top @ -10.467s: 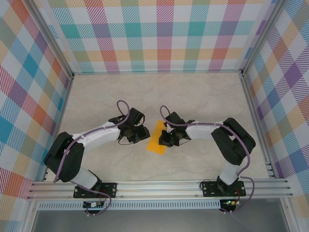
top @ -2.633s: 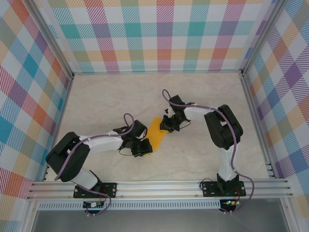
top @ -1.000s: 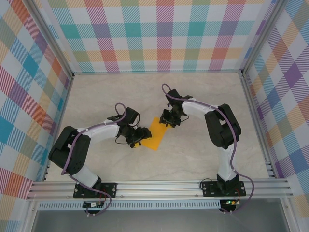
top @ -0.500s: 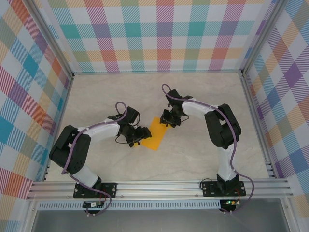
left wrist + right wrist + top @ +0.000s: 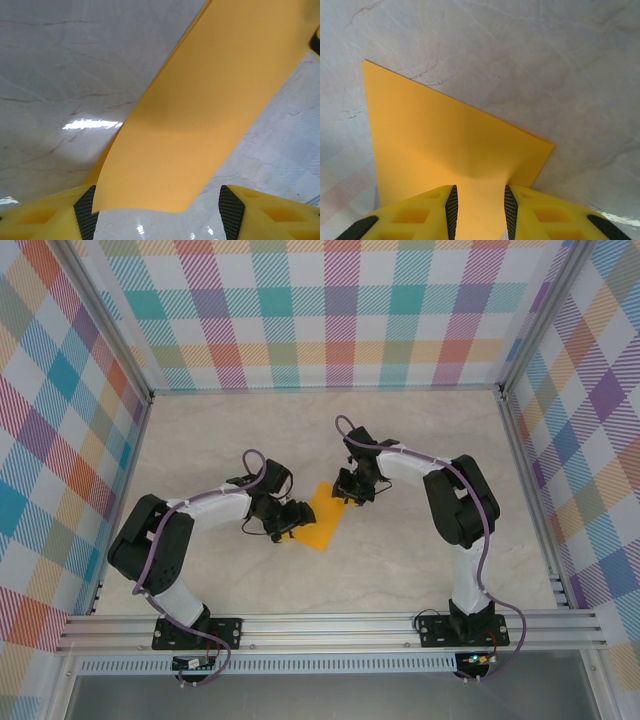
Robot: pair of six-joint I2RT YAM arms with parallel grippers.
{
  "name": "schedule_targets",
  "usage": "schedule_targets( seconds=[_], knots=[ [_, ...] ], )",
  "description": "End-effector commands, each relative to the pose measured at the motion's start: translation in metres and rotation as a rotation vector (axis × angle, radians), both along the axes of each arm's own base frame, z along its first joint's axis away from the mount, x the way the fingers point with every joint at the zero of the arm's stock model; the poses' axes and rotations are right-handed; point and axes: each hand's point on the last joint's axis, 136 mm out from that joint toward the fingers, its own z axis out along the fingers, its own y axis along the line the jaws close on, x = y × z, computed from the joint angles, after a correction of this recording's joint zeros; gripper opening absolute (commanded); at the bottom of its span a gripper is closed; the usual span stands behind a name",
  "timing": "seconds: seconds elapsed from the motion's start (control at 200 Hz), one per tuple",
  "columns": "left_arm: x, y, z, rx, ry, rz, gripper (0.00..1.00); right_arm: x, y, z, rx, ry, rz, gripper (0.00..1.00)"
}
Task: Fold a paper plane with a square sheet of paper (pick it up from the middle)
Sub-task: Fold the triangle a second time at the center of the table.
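The square sheet of paper [image 5: 322, 519] is plain orange-yellow and unmarked, lying between my two grippers. The right gripper [image 5: 479, 197] is part open at its far edge, where the paper dimples. I see the near end lying between the left gripper's [image 5: 157, 202] spread jaws, above the marbled worktop [image 5: 55, 75].
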Motion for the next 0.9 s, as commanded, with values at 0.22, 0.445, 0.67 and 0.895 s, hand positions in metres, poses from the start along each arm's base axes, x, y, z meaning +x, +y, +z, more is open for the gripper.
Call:
schedule_targets(
  seconds=[0.22,0.445,0.67,0.895],
  knots=[
    [0.01,-0.019,0.024,-0.118,-0.032,-0.04,0.61,-0.005,-0.004,-0.008,-0.03,0.023,-0.008,0.32],
    [0.016,-0.036,0.04,-0.204,-0.061,-0.066,0.6,-0.003,-0.003,-0.006,-0.023,0.017,-0.005,0.31],
    [0.03,-0.054,0.042,-0.239,-0.085,-0.084,0.6,-0.005,-0.005,-0.008,-0.019,0.026,0.002,0.3],
    [0.041,-0.066,0.033,-0.244,-0.084,-0.076,0.61,-0.004,-0.001,0.007,0.054,0.006,0.01,0.29]
  ],
)
